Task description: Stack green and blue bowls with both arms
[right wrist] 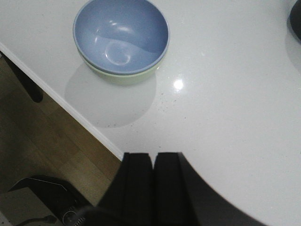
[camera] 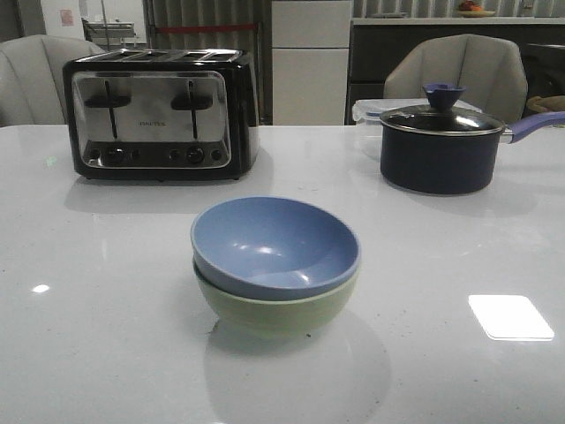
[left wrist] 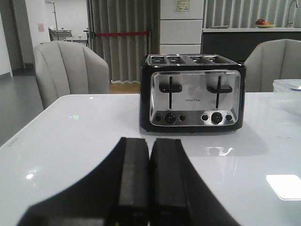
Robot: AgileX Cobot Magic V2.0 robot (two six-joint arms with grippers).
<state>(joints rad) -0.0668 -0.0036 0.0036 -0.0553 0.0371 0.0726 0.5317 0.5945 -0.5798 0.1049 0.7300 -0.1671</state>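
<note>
Blue bowl (camera: 275,243) nested in green bowl (camera: 278,309) mid-table (camera: 106,318) (toaster (camera: 159,113) and saucepan (camera: 439,146) behind), left gripper (left wrist: 149,181) and right gripper (right wrist: 153,183) both closed flush, empty, away from bowls.

We see a glossy white table (camera: 106,353) with bright ceiling light reflected in patches on its near right. Beyond its far edge stand two pale grey upholstered chairs, one at the left (left wrist: 70,70) and one at the right (camera: 459,71). Farther back hang grey pleated curtains (left wrist: 122,42) crossed by a red band (left wrist: 121,34), beside a white panelled cabinet (camera: 311,62) and a dark counter (camera: 441,40). Under the table's near edge we see brown wood flooring (right wrist: 51,141).
</note>
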